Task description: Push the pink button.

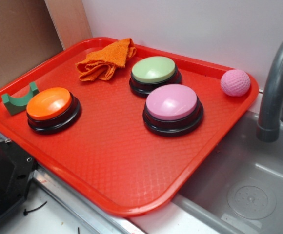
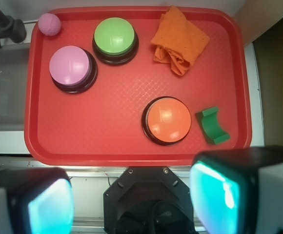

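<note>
- Right now the pincer (image 2: 131,200) hangs high above the near edge of the tray (image 2: 112,151); in the wrist view its two fingers (image 2: 214,195), with glowing teal pads, stand wide apart at the bottom of the picture, released and holding nothing.
- Nothing on the tray is touched by the pincer, which does not show in the exterior view.
- The pink button (image 1: 172,102) sits on its black base toward the sink side of the red tray, in the wrist view at the upper left (image 2: 70,66).
- Just beside it, toward the back wall, sits the green button (image 1: 154,69); the two bases are near each other, almost touching.
- An orange button (image 1: 49,103) stands well apart from both, nearer the opposite side of the tray.
- A small green curved block (image 1: 18,101) lies just beside the orange button, close to the tray rim.
- A crumpled orange cloth (image 1: 105,62) lies at the back of the tray, near the green button.
- A dimpled pink ball (image 1: 235,82) rests in the tray corner near the pink button.
- A grey faucet (image 1: 277,78) rises over the grey sink (image 1: 239,190) next to the tray.
</note>
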Robot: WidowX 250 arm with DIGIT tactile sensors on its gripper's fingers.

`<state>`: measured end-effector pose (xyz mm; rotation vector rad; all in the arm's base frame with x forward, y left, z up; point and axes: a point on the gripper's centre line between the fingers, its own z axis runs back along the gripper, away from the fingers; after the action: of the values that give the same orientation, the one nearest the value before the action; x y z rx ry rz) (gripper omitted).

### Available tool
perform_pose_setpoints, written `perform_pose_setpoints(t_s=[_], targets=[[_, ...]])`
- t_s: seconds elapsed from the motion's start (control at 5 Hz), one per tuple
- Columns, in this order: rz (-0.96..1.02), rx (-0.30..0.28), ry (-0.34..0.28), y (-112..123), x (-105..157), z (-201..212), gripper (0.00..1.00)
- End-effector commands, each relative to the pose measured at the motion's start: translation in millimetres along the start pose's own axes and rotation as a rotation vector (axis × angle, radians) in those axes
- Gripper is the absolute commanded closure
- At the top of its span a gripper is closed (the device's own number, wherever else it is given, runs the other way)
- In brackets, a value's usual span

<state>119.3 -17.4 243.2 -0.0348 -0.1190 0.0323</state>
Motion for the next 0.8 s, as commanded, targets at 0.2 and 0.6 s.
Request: perform_pose_setpoints(t_s=[0.2, 0.6], targets=[[-0.254, 0.024, 0.043, -50, 42, -57, 0.0], [-0.599, 0.062, 0.015, -98, 89, -135, 0.0]])
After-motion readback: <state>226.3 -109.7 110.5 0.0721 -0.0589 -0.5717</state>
